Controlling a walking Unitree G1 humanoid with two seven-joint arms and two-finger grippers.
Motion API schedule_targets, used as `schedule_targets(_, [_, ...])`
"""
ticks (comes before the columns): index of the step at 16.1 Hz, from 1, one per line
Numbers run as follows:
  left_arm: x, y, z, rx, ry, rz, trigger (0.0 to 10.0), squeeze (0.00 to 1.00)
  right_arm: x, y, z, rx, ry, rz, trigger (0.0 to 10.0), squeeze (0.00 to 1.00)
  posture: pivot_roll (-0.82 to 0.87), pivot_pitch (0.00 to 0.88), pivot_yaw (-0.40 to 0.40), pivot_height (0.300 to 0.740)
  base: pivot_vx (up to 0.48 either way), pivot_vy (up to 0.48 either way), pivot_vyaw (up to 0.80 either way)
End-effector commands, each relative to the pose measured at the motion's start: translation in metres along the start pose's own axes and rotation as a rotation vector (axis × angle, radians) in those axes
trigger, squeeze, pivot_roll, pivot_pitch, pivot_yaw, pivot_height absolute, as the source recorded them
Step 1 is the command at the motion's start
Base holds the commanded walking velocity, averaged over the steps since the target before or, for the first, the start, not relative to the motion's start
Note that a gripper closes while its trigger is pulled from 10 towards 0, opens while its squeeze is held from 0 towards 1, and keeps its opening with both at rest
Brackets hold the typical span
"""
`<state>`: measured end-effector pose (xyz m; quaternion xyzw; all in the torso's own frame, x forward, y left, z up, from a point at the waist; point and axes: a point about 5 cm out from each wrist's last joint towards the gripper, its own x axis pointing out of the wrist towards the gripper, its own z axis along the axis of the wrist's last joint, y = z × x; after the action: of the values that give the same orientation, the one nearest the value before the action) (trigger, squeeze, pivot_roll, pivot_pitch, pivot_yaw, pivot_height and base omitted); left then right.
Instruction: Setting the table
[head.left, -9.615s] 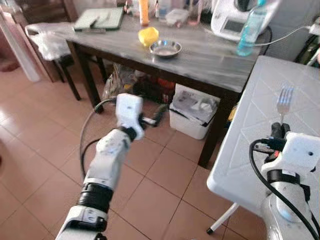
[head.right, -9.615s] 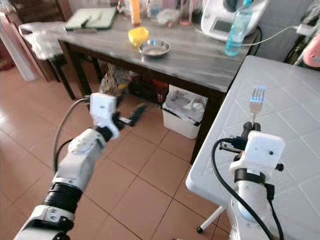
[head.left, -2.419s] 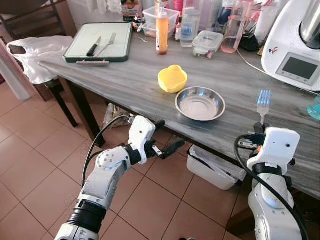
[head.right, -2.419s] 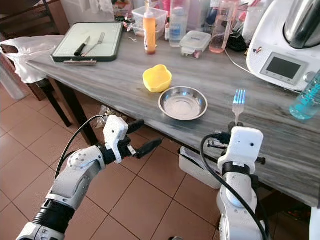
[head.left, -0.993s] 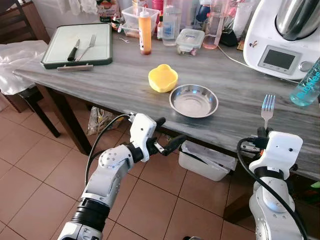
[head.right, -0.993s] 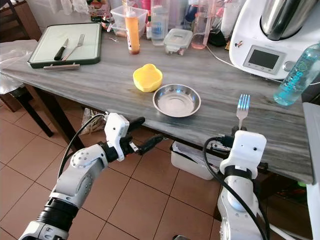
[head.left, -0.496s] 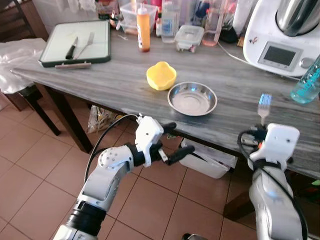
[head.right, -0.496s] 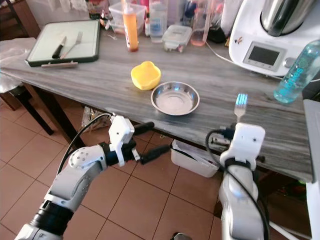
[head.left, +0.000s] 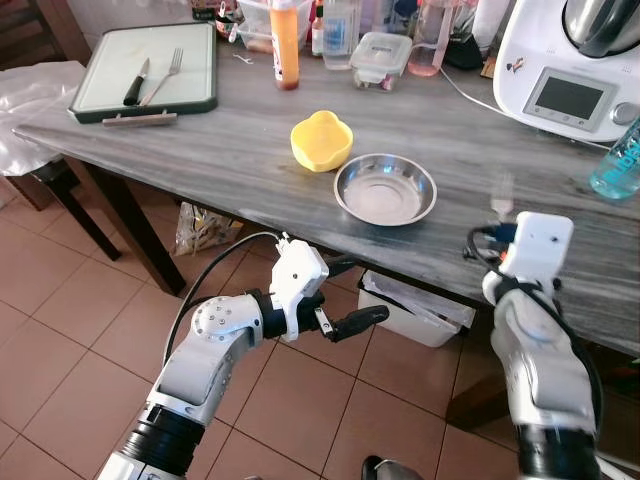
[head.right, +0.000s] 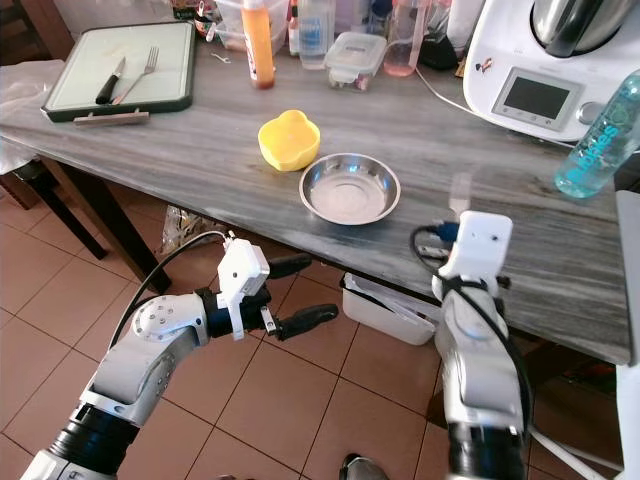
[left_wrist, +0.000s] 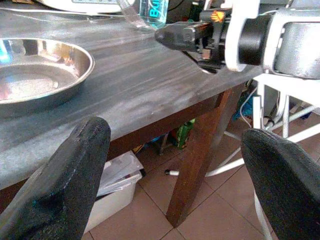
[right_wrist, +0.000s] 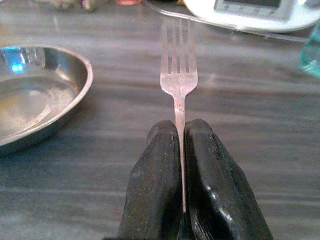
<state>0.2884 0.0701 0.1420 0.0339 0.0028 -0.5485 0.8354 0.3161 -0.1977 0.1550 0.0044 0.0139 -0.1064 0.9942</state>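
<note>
Our right hand (right_wrist: 181, 150) has its two black fingers (right_wrist: 155, 175) pressed together on the handle of a fork (right_wrist: 179, 75), so the tines stick straight out ahead of it. We hold it that way, by the upper part of the handle, because it leaves the whole working end free to be laid flat without the fingers fouling the counter (head.left: 200, 160). In the head views the fork is blurred, a pale streak above the white wrist housing, over the near part of the counter and to the right of the steel bowl (head.left: 385, 188). The wrist view puts the tines low over the grey wood, with the bowl's rim off to one side, apart from it.

That spot makes sense for a place setting: we judge the fork is meant to go down just beside the bowl, and the yellow bowl (head.left: 321, 141) sits touching or nearly touching it on the far left side, so the right side is the free one.

Our left hand (head.left: 345, 300) is held in front of the counter's front edge with its fingers spread wide and nothing between them; we keep it low and out of the way while the right arm works.

At the far left of the counter a green-rimmed board (head.left: 145, 75) carries a knife (head.left: 134, 83) and a second fork (head.left: 162, 78), which we take to be the supply for the setting. Bottles, a lidded box and a white kitchen machine (head.left: 570, 55) crowd the back, so the front strip is the only open ground for laying things out.
</note>
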Motion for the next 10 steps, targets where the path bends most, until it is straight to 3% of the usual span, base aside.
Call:
schedule_targets(1, [0.002, -0.002, 0.005, 0.03, 0.0, -0.017, 10.0, 0.0, 0.004, 0.0, 0.0, 0.017, 0.008, 0.009, 10.0, 0.0, 0.03, 0.181, 0.0, 0.74, 0.0, 0.0, 0.0])
schedule_targets(8, [0.0, -0.003, 0.004, 0.047, 0.015, -0.034, 10.0, 0.0, 0.023, 0.015, -0.011, 0.14, 0.085, 0.048, 10.0, 0.0, 0.04, 0.187, 0.001, 0.74, 0.0, 0.0, 0.0])
schedule_targets(10, [-0.001, -0.003, 0.004, 0.053, 0.02, -0.037, 10.0, 0.0, 0.027, 0.025, -0.009, 0.161, 0.083, 0.055, 10.0, 0.0, 0.04, 0.186, 0.002, 0.74, 0.0, 0.0, 0.0])
